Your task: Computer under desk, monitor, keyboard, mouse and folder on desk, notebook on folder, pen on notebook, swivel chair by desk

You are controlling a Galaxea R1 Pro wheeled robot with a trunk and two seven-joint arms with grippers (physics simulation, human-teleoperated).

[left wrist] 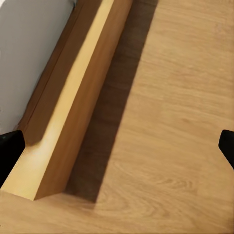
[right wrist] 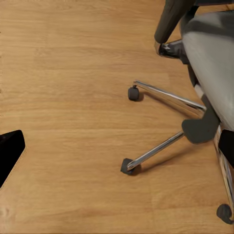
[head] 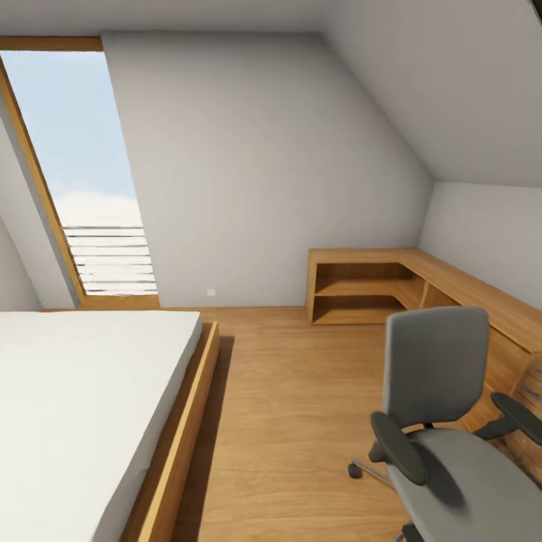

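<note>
The swivel chair [head: 440,421] stands at the lower right of the head view, grey with black armrests, its backrest toward the wooden shelf unit. The visible part of its seat is bare. In the right wrist view the swivel chair [right wrist: 209,44] shows its seat edge, chrome legs and casters over the wood floor. My right gripper [right wrist: 118,148] is open, fingertips wide apart above the floor beside the chair base. My left gripper [left wrist: 117,151] is open above the floor by the bed frame. The desk, computer, monitor, keyboard, mouse, folder, notebook and pen are out of view.
A bed [head: 83,406] with a white mattress and wooden frame [left wrist: 73,107] fills the left. A low light-wood L-shaped shelf unit [head: 376,282] runs along the right wall. A tall skylight [head: 83,173] is at the back left. Wood floor [head: 293,406] lies between bed and chair.
</note>
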